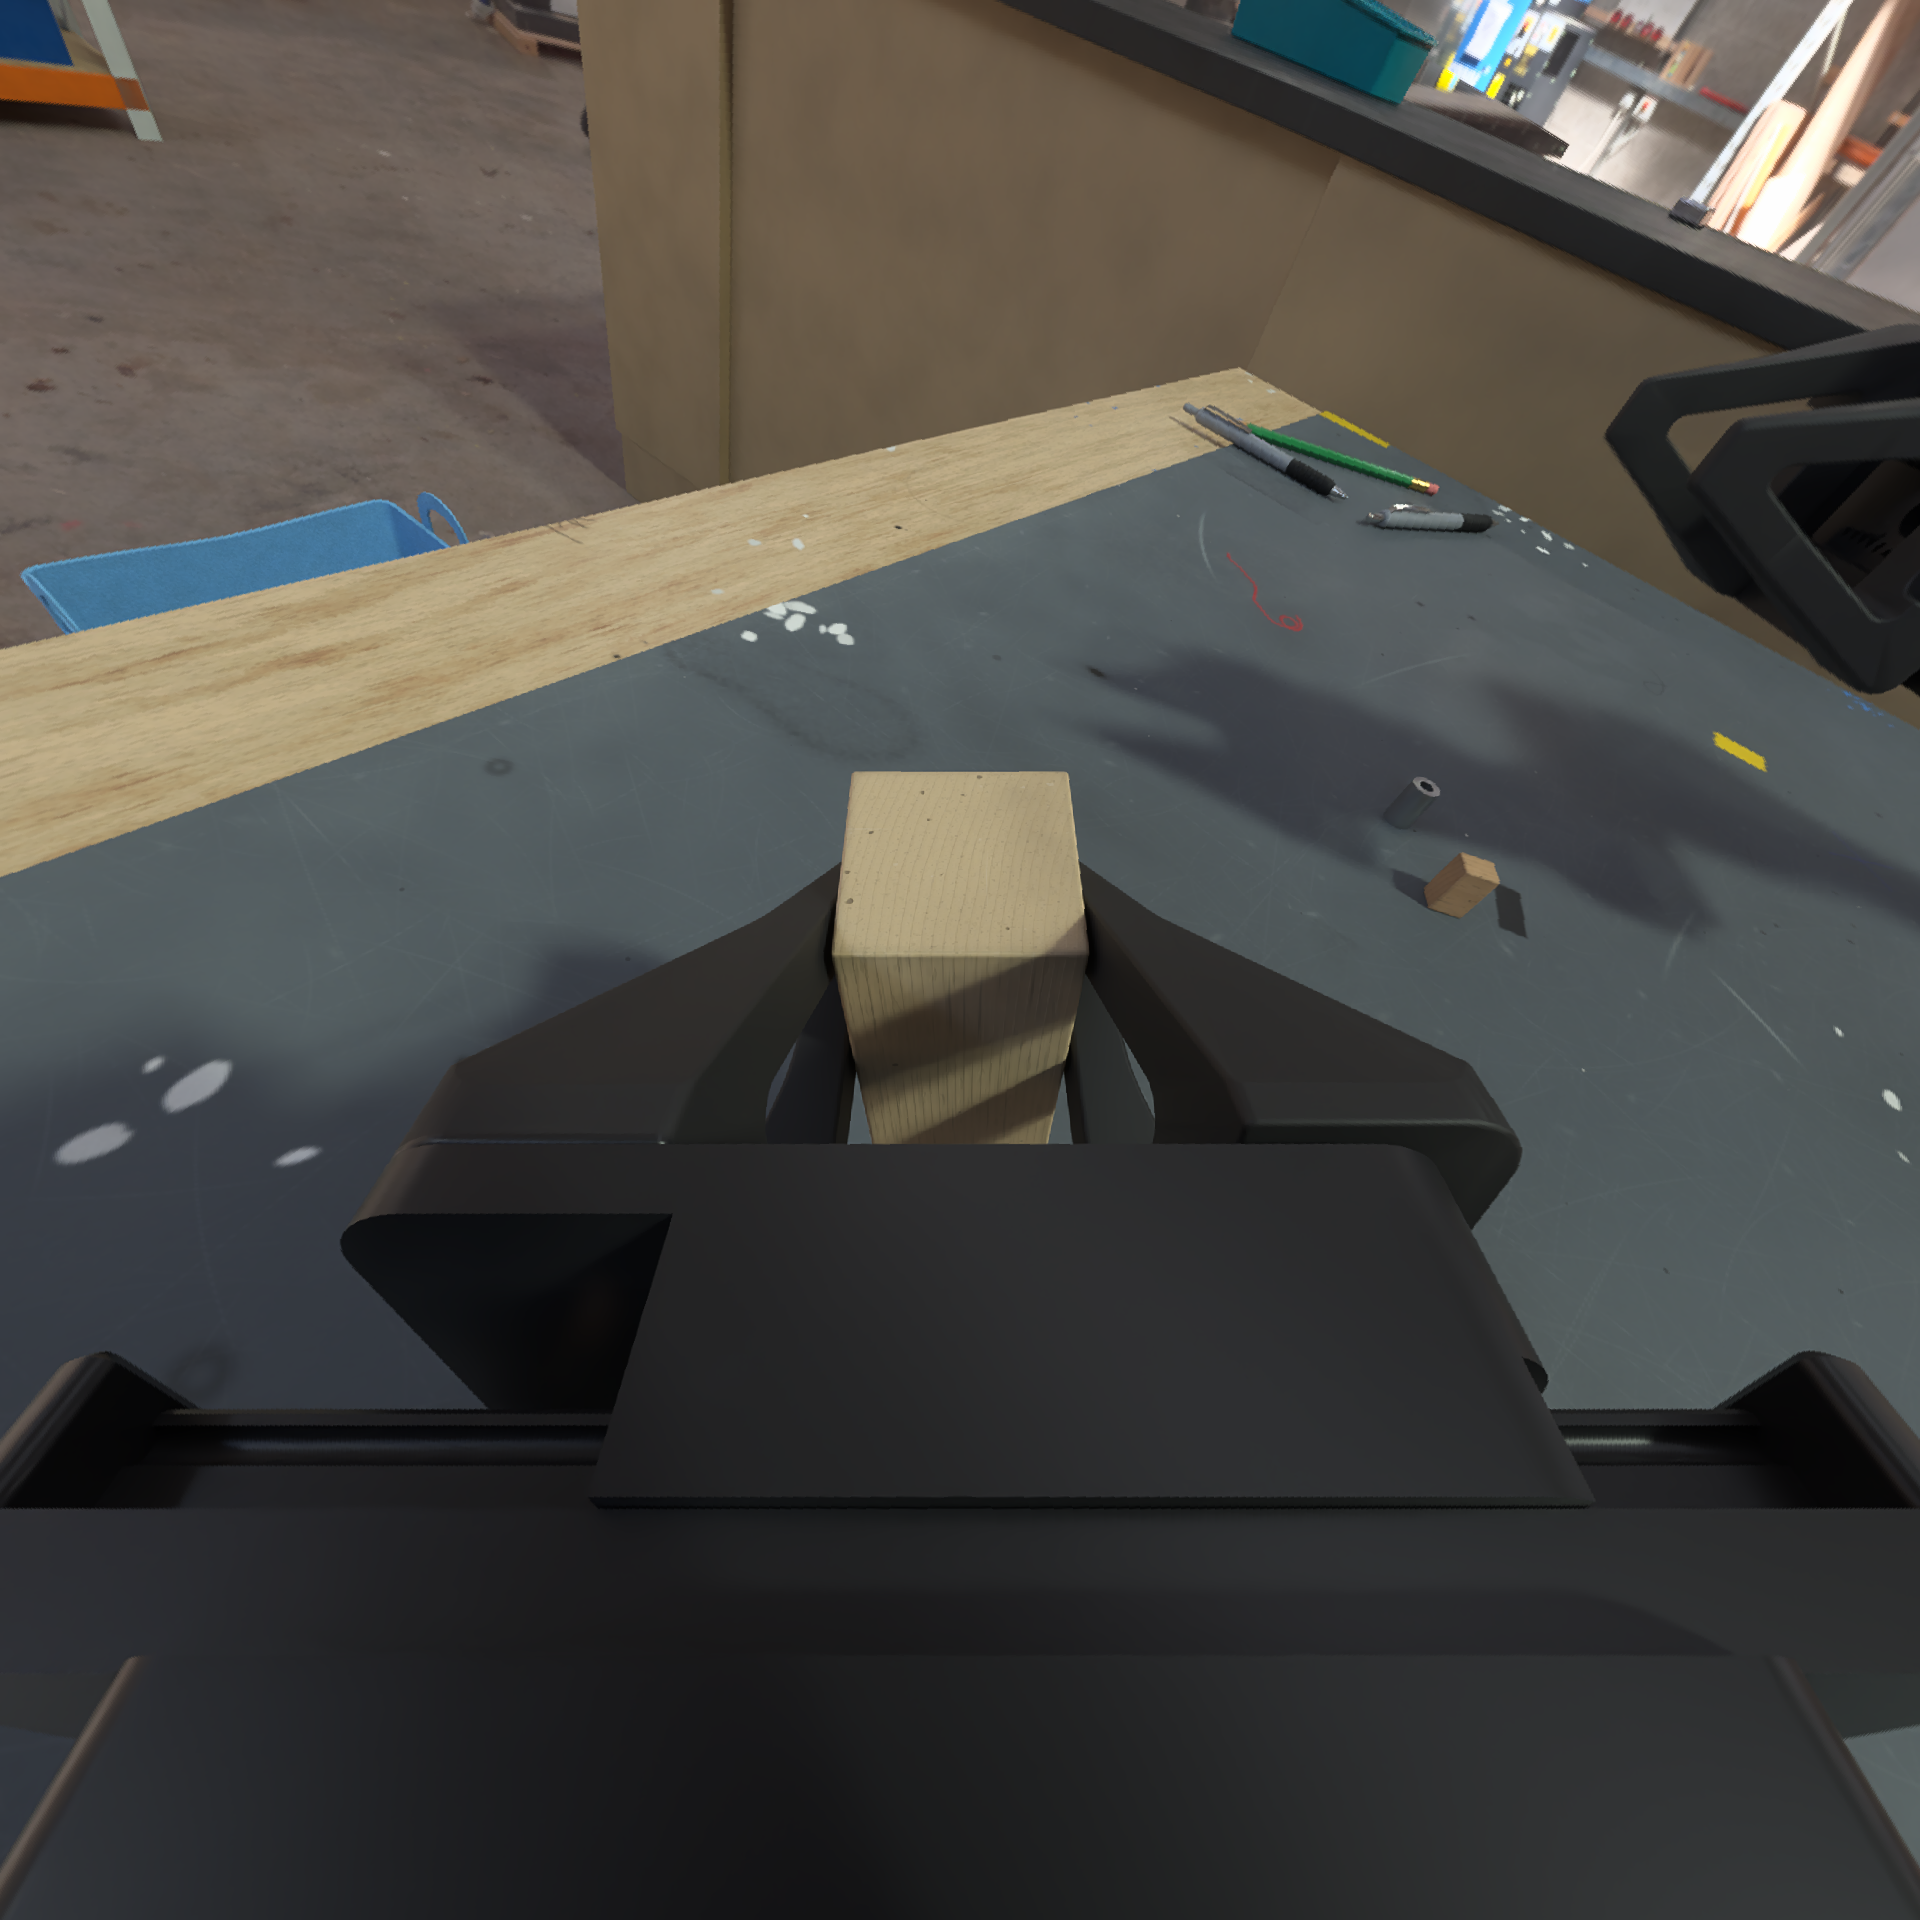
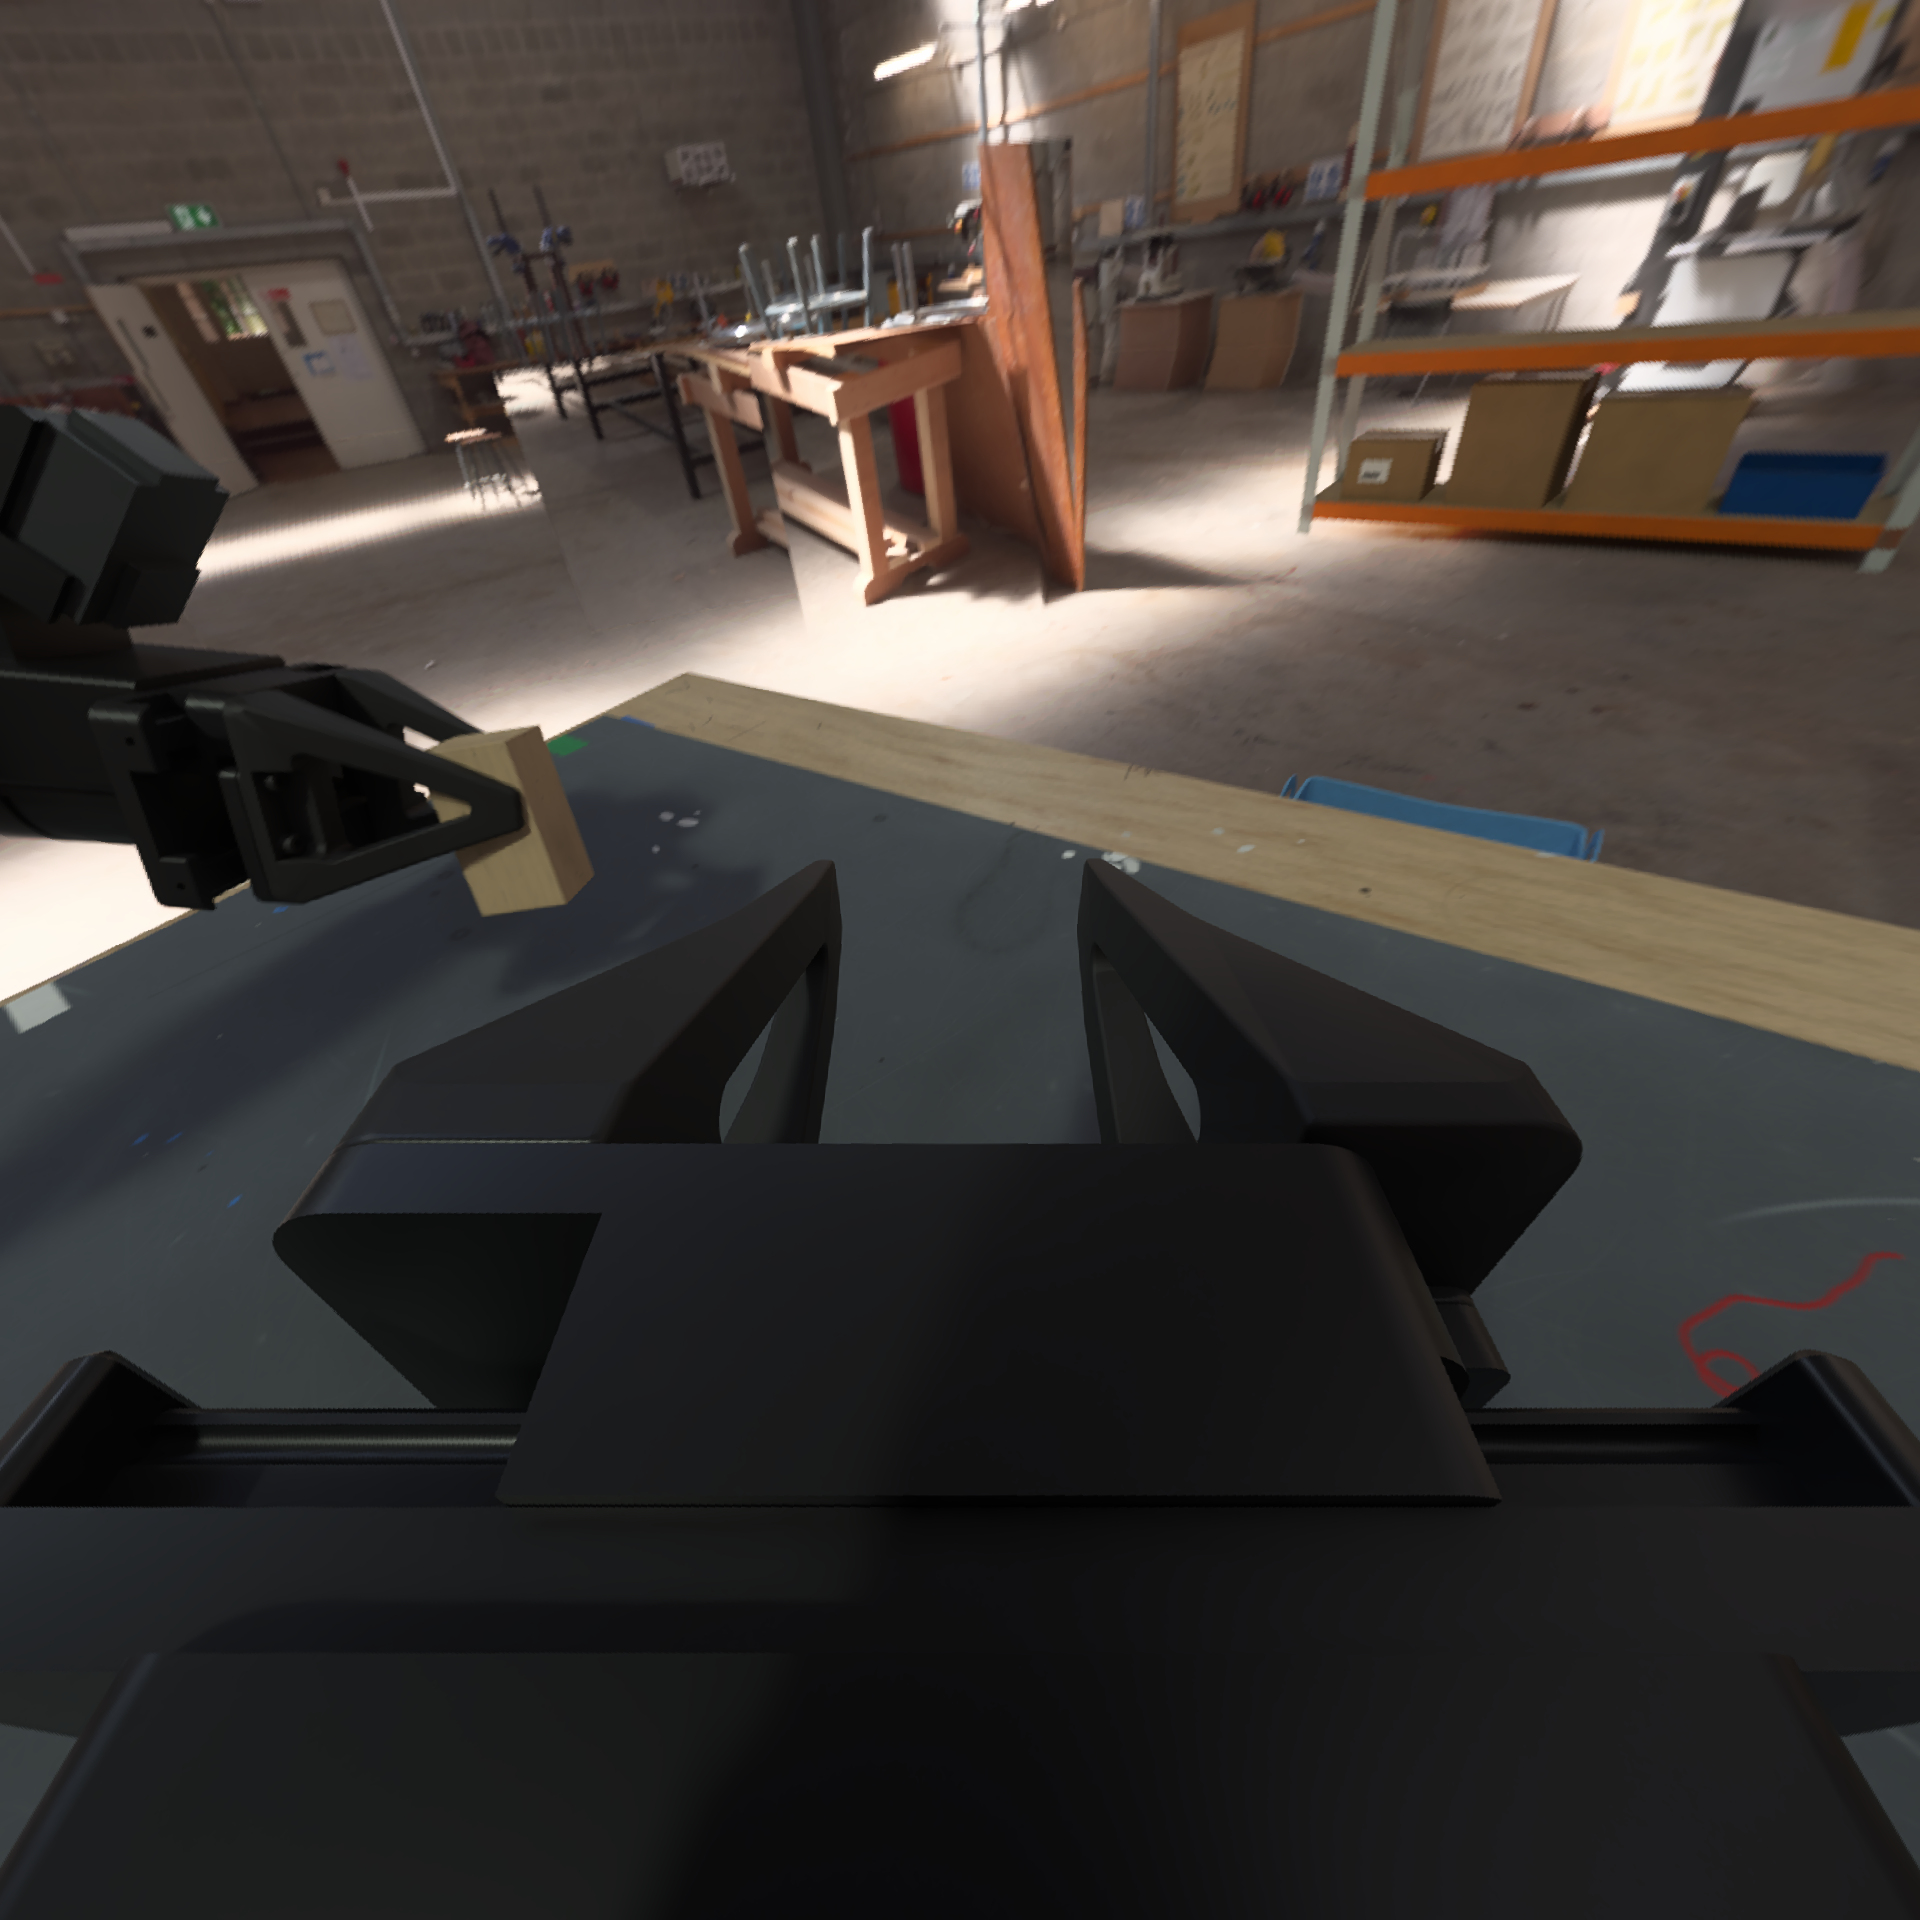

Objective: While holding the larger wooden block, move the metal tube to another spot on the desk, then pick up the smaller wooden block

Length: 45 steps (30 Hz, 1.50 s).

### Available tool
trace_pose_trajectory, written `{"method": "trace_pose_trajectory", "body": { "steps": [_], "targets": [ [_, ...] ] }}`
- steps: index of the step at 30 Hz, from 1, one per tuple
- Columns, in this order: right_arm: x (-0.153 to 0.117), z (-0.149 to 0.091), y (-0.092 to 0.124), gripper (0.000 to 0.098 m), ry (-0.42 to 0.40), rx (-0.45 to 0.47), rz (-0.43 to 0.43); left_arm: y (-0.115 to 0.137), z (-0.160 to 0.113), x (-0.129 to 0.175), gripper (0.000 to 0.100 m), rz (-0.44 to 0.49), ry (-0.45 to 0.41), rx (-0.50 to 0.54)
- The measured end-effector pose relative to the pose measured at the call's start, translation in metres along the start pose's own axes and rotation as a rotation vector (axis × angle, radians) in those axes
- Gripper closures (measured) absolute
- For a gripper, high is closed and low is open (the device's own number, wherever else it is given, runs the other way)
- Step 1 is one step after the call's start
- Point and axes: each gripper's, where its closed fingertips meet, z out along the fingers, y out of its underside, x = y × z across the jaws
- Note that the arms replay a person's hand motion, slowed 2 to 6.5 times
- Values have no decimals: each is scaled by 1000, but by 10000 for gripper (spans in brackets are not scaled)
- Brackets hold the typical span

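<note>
My left gripper [image 1: 958,914] is shut on the larger wooden block [image 1: 958,862], a pale square-ended block held above the desk. It also shows at the left of the right wrist view [image 2: 525,821], clamped in that gripper. The metal tube [image 1: 1413,800], a short grey cylinder, lies on the dark mat to the right. The smaller wooden block [image 1: 1460,883], light brown, lies just in front of the tube, apart from it. My right gripper [image 2: 958,883] is open and empty above the mat; neither the tube nor the small block shows in its view.
The desk has a dark grey mat [image 1: 623,935] with a bare wooden strip [image 1: 416,644] along its far edge. Pens and a pencil [image 1: 1309,457] lie at the far corner. A blue bin [image 1: 239,561] stands beyond the desk. The right arm's body [image 1: 1787,499] hangs at the right.
</note>
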Motion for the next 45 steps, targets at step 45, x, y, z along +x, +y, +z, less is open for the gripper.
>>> {"method": "trace_pose_trajectory", "body": {
  "steps": [45],
  "targets": [
    [13,-17,66,504,55,-373,123,-1,0,-2,696,15,-21,11]
  ]
}}
